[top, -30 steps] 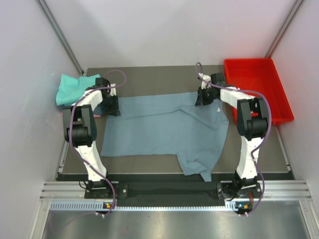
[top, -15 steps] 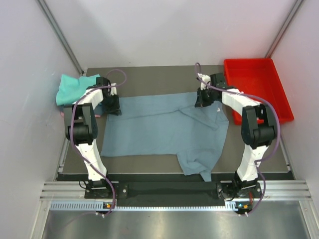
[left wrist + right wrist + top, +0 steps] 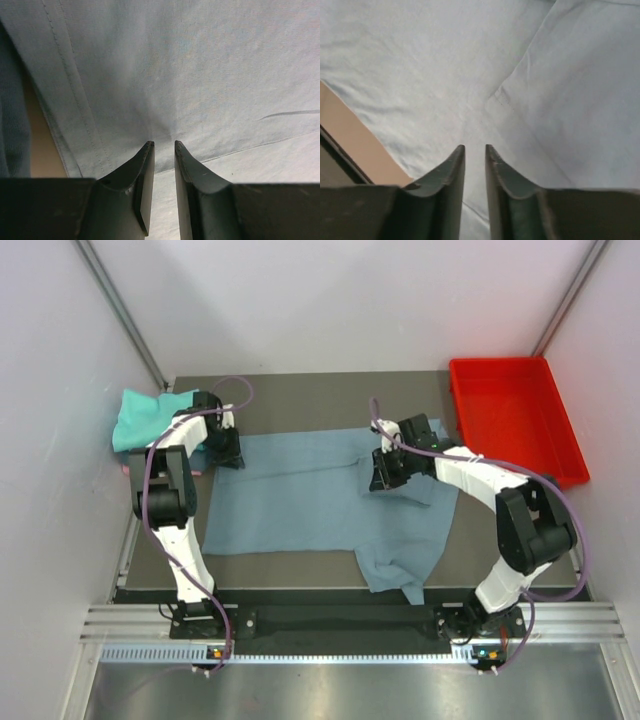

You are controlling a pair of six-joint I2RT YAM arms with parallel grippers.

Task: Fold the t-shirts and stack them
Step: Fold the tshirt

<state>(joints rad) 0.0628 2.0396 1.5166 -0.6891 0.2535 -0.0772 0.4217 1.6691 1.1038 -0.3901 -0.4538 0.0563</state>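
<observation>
Right gripper (image 3: 475,146) shifted left, over grey-blue t-shirt (image 3: 290,500)

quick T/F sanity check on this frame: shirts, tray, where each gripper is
1. The grey-blue shirt lies spread on the table between the arms. True.
2. The teal shirt sits at the far right. False: it is bunched at the far left corner.
3. The tray is at the far right. True.
4. The right gripper is over the tray. False: it is over the grey-blue shirt.
5. The left gripper is at the grey-blue shirt's far left corner. True.
</observation>
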